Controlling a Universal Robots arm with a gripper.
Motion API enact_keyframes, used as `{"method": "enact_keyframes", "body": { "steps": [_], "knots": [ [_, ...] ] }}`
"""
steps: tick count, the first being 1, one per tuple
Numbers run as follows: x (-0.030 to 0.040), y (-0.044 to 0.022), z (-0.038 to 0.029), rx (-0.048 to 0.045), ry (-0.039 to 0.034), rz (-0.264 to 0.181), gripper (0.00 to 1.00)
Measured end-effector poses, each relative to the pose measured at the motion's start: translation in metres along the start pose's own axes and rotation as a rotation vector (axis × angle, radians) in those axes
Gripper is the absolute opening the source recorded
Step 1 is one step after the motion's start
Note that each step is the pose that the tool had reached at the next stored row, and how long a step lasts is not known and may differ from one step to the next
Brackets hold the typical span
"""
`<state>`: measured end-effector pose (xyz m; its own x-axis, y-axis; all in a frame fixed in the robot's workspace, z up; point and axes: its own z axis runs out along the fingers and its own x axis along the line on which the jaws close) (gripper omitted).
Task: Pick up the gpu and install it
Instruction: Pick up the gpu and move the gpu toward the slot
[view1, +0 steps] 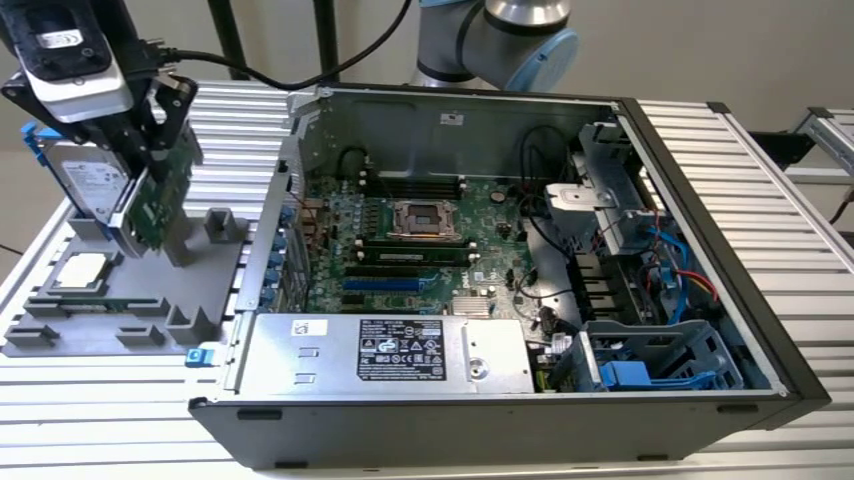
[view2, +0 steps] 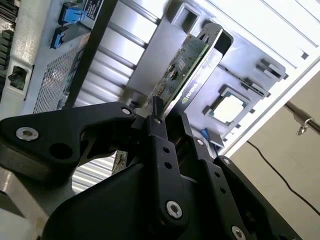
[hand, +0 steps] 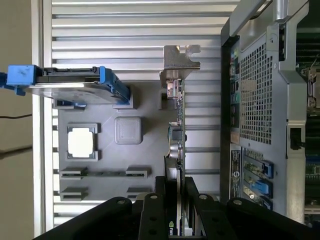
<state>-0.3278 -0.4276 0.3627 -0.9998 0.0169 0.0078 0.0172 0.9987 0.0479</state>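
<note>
The gripper (view1: 150, 160) is clenching the gpu (view1: 154, 205). Its two black fingers (view2: 157, 140) are pressing on the card's opposite faces, green board on one side and dark shroud on the other. The hold is sitting on the card's upper edge, near the middle of its length, so the card is reaching out beyond the fingers on both sides.

The gpu is hanging upright from the gripper, above the grey tray (view1: 80, 335). The tray is lying on the slatted worktop (view1: 120, 420), just beside the case on the exterior view's left. The card's lower edge is clear of its slot in the tray. The drive (view1: 83, 185) is standing in the tray just beside the card, on the side away from the case.

The gpu is probably light and stiff, but also thin and fragile, with bare components on the board face. The flat faces near the top edge look like the safest place to pinch, well away from the contact edge below. Even with the grip near the middle, the bracket end may be pulling the card into a tilt — a firm, square clamp seems called for.
</note>
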Motion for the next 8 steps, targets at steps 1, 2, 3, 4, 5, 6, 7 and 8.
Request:
{"method": "enact_keyframes", "body": {
  "steps": [1, 2, 3, 4, 5, 6, 7, 8],
  "knots": [
    [0.0, 0.0, -0.0009, -0.0001, -0.0002, 0.0, 0.0],
    [0.0, 0.0001, -0.0019, -0.0001, -0.0004, 0.0, 0.0],
    [0.0, 0.0001, -0.0027, 0.0, -0.0007, 0.0, 0.0],
    [0.0001, 0.0002, -0.0035, -0.0001, -0.001, 0.0, 0.0],
    [0.0001, 0.0002, -0.0044, 0.0, -0.0013, 0.0, 0.0],
    [0.0001, 0.0002, -0.0052, 0.0, -0.0017, 0.0, 0.0],
    [0.0001, 0.0003, -0.0061, -0.0001, -0.0021, 0.0, 0.0],
    [0.0001, 0.0003, -0.0068, -0.0002, -0.0025, 0.0, 0.0]
  ]
}}
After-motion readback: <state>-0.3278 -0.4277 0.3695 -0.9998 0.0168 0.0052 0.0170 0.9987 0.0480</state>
